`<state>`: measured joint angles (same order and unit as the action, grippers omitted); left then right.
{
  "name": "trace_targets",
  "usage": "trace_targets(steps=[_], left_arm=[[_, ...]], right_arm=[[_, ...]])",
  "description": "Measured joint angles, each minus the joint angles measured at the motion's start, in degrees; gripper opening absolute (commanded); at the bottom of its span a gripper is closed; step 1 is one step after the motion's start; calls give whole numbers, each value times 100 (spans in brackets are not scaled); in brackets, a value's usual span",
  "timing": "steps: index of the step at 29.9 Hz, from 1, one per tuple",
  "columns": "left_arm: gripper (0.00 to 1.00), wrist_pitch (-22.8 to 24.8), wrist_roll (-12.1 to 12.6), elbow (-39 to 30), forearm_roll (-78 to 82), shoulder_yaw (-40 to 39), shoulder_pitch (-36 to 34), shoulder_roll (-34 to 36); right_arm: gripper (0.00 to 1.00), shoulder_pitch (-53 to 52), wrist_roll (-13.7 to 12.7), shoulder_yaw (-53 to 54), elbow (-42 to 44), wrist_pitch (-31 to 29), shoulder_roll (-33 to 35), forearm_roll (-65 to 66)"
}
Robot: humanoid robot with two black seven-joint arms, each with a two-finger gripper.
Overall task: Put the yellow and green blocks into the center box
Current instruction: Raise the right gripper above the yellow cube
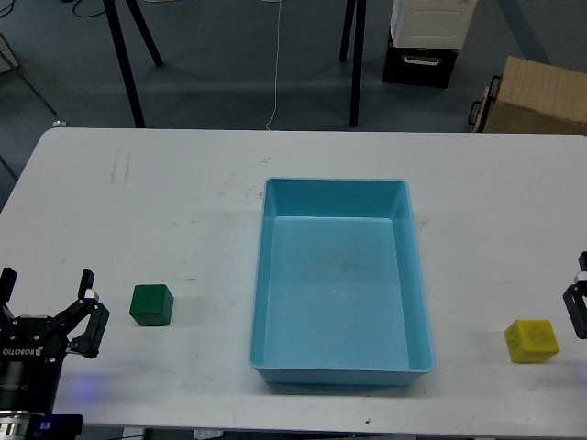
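The dark green block (151, 304) sits on the white table, left of the light blue center box (337, 302), which holds nothing. On the table to the right of the box lies the yellow block (532, 341). My left gripper (48, 295) is at the bottom left, a short way left of the green block, open with nothing between its fingers. Only a sliver of my right gripper (577, 306) shows at the right edge, just above and right of the yellow block; its jaws are cut off by the frame.
Beyond the table's far edge (312, 129) stand black stand legs (124, 64), a black case with a white container on it (424, 46) and a brown wooden cabinet (541, 96). A white cable (276, 64) runs across the floor.
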<state>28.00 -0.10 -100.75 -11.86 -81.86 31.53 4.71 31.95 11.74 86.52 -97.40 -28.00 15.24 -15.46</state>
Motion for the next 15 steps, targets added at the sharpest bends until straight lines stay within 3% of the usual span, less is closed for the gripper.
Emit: trace_targets(steps=[10, 15], left_arm=[[100, 0, -9, 4, 18, 0, -42, -16], [100, 0, -15, 136, 16, -4, -202, -23]], right_arm=[[100, -33, 8, 62, 75, 0, 37, 19], [100, -444, -79, 173, 62, 25, 851, 112]])
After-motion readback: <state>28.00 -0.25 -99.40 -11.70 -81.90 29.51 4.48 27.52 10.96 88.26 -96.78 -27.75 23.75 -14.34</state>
